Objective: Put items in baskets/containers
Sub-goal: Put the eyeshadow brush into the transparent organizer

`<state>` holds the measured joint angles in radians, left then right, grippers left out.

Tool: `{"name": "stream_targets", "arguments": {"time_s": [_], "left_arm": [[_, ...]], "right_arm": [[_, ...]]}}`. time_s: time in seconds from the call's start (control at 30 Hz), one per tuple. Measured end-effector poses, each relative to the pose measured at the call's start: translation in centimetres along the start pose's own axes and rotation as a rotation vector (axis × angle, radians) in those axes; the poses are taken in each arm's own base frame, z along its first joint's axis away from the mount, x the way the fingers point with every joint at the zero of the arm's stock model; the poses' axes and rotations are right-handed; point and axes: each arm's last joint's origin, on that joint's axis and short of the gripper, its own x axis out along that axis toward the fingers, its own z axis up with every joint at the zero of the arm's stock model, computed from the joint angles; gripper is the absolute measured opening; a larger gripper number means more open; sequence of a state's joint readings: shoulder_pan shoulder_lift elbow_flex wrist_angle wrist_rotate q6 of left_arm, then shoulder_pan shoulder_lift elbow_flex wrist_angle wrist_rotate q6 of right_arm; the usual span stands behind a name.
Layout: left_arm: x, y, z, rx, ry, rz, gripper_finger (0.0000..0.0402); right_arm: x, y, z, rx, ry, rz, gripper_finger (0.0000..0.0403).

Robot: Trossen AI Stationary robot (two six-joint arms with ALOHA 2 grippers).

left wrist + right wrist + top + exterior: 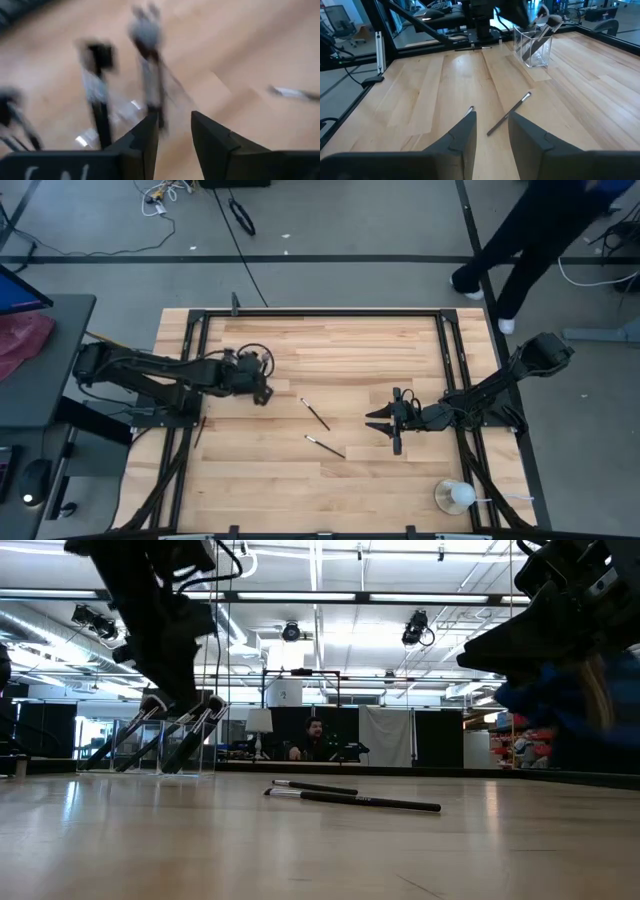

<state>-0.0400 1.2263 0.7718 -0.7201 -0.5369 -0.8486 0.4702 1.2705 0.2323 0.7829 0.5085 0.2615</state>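
A: Left gripper (262,383) is right over the clear brush holder (534,47) at the desk's (330,490) far left, jaws parted with nothing between them.

B: Several makeup brushes (165,735) lean inside it. Two brushes lie mid-desk: one (315,413) nearer the holder, another (325,445) just beyond.

A: Right gripper (392,425) hovers near those two, jaws apart, holding nothing.

B: My advice: lift the left arm straight up to avoid snagging the leaning handles. Then approach a loose brush across its handle, mid-length, and pinch squarely so it doesn't roll.
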Motion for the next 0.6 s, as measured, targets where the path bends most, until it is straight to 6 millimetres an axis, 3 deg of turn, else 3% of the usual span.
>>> {"name": "stream_targets", "arguments": {"time_s": [0.13, 0.3, 0.5, 0.6], "left_arm": [[-1.8, -0.9, -1.0, -0.01, 0.165, -0.093, 0.0109], [-3.1, -0.9, -4.9, -0.048, 0.363, -0.035, 0.0077], [-2.6, 1.1, -10.7, -0.187, 0.479, 0.164, 0.0013], [-2.1, 1.2, -12.2, -0.221, 0.445, 0.181, 0.0007]], "right_arm": [[0.0, 0.0, 0.0, 0.003, 0.002, 0.0, 0.0113], [0.0, 0.0, 0.0, 0.008, 0.004, -0.001, 0.0113], [0.0, 0.0, 0.0, 0.007, 0.004, -0.001, 0.0113], [0.0, 0.0, 0.0, 0.001, 0.005, -0.002, 0.0113]]}}
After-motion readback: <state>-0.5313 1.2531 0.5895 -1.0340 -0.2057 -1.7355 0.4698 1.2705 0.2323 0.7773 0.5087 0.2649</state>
